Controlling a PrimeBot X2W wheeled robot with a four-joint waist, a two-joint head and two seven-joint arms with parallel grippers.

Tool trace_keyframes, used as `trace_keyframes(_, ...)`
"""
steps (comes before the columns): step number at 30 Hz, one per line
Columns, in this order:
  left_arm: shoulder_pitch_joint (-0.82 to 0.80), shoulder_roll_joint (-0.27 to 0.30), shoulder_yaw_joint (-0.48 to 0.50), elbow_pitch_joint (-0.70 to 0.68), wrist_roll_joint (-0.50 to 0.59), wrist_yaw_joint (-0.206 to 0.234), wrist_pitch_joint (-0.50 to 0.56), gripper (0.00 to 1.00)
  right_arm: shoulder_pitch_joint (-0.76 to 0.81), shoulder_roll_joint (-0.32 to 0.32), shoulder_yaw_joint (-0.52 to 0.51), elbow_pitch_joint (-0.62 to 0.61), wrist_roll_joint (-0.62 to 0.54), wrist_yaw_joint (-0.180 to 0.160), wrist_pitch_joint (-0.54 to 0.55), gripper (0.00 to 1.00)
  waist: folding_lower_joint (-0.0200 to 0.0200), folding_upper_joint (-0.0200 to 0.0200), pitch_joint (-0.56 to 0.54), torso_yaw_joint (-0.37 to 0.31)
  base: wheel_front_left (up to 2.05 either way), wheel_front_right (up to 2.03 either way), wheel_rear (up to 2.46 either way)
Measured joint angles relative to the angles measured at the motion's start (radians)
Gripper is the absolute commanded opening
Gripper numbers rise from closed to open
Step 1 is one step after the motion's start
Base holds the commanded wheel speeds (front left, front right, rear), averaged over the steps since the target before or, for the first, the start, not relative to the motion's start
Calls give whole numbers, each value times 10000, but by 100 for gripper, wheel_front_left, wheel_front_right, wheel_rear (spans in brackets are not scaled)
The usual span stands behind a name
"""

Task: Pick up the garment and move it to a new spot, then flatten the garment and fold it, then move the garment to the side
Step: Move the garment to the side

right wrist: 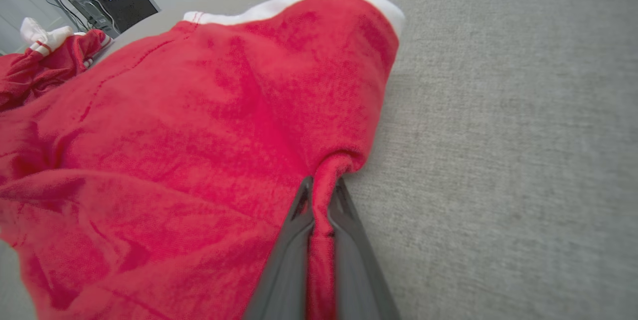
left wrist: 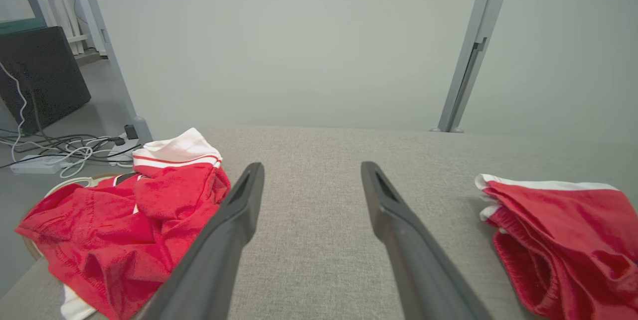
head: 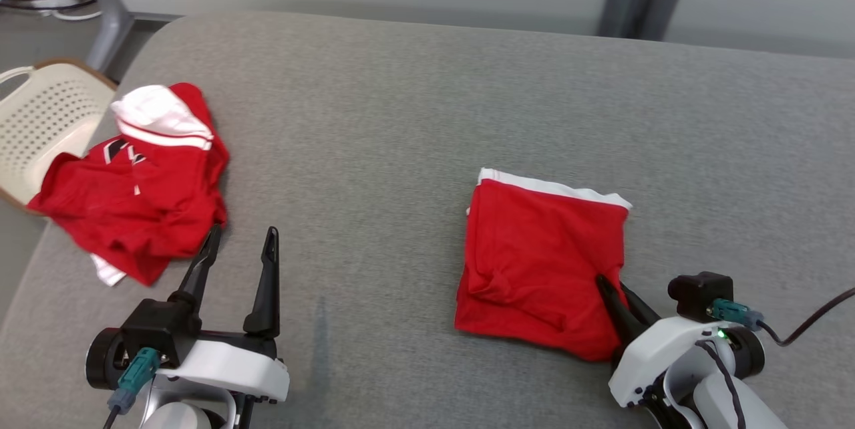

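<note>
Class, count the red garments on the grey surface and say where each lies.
2. A folded red garment lies right of centre, its right edge pinched in the right end effector. A crumpled red garment lies at the left edge of the grey surface; it may hide another.

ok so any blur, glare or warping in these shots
Head view: soft even light, no glare, faint shadow beside the left gripper. Left wrist view: sharp, wide-angle tilts the posts. Right wrist view: folded garment close up, fingers blurred.
</note>
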Motion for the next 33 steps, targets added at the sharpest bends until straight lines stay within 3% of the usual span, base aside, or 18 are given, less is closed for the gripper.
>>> trace_keyframes(12, -148, 520, -75, -972, 341, 79, 201, 100, -1383, -1273, 2010, 230, 713, 0, -305, 0, 0, 0, 248, -2227, 0, 0, 0)
trace_keyframes(22, -1094, 1087, -602, -2376, 1049, -119, 1218, 100, -3617, -2366, 2566, 1277, 1616, 0, -1055, 0, 0, 0, 1050, -4447, 0, 0, 0)
trace_keyframes(27, -1914, 1346, -848, -3137, 1425, -347, 1816, 100, -5073, -2963, 2709, 2136, 1847, 0, -1352, 0, 0, 0, 2014, -4939, 0, 0, 0)
trace_keyframes(33, -2532, 1499, -1024, -3772, 1668, -516, 2270, 100, -6239, -4011, 2713, 3580, 1770, 0, -1499, 0, 0, 0, 3046, -5018, 0, 0, 0)
